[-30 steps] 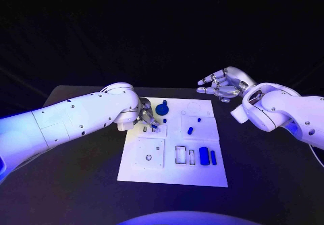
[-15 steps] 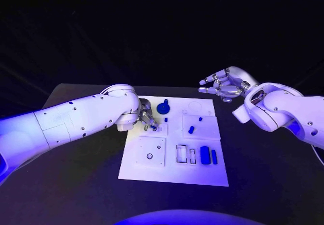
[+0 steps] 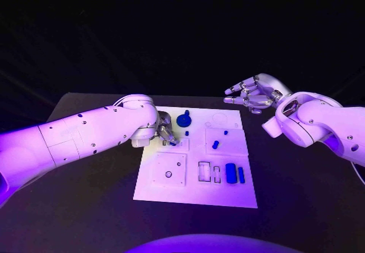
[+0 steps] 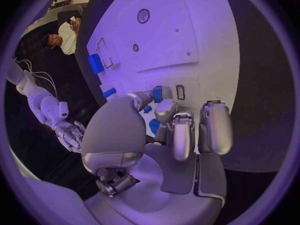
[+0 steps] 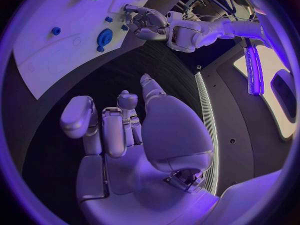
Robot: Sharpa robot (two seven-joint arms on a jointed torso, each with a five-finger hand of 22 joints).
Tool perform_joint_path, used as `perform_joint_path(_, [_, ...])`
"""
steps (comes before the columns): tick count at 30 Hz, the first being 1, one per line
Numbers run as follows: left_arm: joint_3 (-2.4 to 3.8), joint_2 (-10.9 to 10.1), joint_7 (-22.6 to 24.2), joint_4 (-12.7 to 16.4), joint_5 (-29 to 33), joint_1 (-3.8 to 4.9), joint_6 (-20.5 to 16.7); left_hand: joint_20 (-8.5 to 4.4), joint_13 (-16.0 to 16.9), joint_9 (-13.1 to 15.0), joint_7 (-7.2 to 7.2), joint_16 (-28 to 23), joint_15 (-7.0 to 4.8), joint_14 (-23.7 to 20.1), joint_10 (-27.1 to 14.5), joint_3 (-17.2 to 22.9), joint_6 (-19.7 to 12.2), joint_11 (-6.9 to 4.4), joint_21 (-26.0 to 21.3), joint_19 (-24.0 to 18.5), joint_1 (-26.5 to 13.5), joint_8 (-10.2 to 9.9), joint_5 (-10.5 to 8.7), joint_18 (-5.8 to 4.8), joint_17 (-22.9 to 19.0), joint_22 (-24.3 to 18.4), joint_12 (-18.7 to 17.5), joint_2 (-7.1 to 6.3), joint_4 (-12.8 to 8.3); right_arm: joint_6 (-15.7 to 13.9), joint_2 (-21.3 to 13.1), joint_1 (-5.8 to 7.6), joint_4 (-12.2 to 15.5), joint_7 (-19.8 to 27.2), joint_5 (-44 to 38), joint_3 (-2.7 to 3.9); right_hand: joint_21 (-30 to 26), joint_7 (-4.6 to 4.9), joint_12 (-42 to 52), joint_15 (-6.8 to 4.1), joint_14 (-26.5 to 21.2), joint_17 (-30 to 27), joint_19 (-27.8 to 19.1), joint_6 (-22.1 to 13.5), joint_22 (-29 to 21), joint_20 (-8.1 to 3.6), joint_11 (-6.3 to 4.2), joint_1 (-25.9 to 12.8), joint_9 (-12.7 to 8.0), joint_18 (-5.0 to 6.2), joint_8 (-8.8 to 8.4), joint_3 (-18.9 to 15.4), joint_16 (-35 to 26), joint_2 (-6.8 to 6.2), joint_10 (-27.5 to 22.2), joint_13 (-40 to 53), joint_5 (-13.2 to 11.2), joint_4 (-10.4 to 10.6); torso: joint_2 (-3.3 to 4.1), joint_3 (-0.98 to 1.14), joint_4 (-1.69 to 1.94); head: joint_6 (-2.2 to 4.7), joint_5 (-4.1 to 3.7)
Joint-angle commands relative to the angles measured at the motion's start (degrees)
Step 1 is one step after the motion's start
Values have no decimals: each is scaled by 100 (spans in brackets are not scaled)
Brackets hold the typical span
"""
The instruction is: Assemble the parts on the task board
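Note:
The white task board (image 3: pixel 196 191) lies in the middle of the table. My left hand (image 3: pixel 163 133) reaches down over its far left corner. Thumb and one finger pinch a small blue part (image 4: pixel 157 93) beside a narrow slot (image 4: pixel 180 92). A round blue knob (image 3: pixel 183 120) stands just beyond that hand, and a blue peg (image 3: pixel 215 144) lies to its right. A larger blue block (image 3: pixel 230 174) and a thin blue bar (image 3: pixel 240 175) lie near the board's right edge. My right hand (image 3: pixel 255 95) hovers past the far right corner, fingers apart and holding nothing.
A square inset with a small ring (image 3: pixel 169 174) sits on the board's near left. White rectangular frames (image 3: pixel 204 172) lie beside the blue block. Bare black table (image 3: pixel 84 211) surrounds the board on every side.

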Motion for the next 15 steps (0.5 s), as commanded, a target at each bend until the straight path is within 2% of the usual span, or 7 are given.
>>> perform_joint_path(1, [-32, -9, -41, 4, -53, -47, 366, -6, 3, 20, -45, 14, 7, 603, 42, 867, -9, 2, 31, 136, -15, 26, -6, -36, 1509, 55, 14, 49, -820, 85, -3, -4, 10, 7, 8, 0, -33, -22, -25, 2, 267, -8, -47, 15, -8, -8, -9, 41, -6, 118, 23, -20, -32, 31, -35, -5, -27, -1, -2, 1, 2, -4, -3])
perform_joint_path(6, [-32, -9, -42, 9, -53, -49, 374, -6, 9, 22, -45, 14, 7, 603, 45, 871, -8, 2, 29, 136, -17, 27, -5, -35, 1509, 54, 19, 48, -823, 88, -6, -4, 11, 8, 8, 0, -33, -22, -25, 2, 267, -8, -47, 15, -8, -8, -9, 41, -6, 118, 23, -20, -32, 31, -35, -5, -27, -1, 2, -3, 3, -7, -3])
perform_joint_path(15, [-32, 29, -49, -65, -39, -51, 373, -6, 6, 41, -44, 14, 9, 603, 48, 913, 7, 4, 30, 137, -88, 41, -11, -36, 1509, 59, 19, 68, -810, 74, -8, -4, 53, 16, 69, 0, -39, -23, -17, 2, 267, -7, -48, 17, -15, -8, -9, 37, -6, 119, 28, -33, -33, 52, -34, -1, -24, 12, 3, 2, -2, -16, 2])
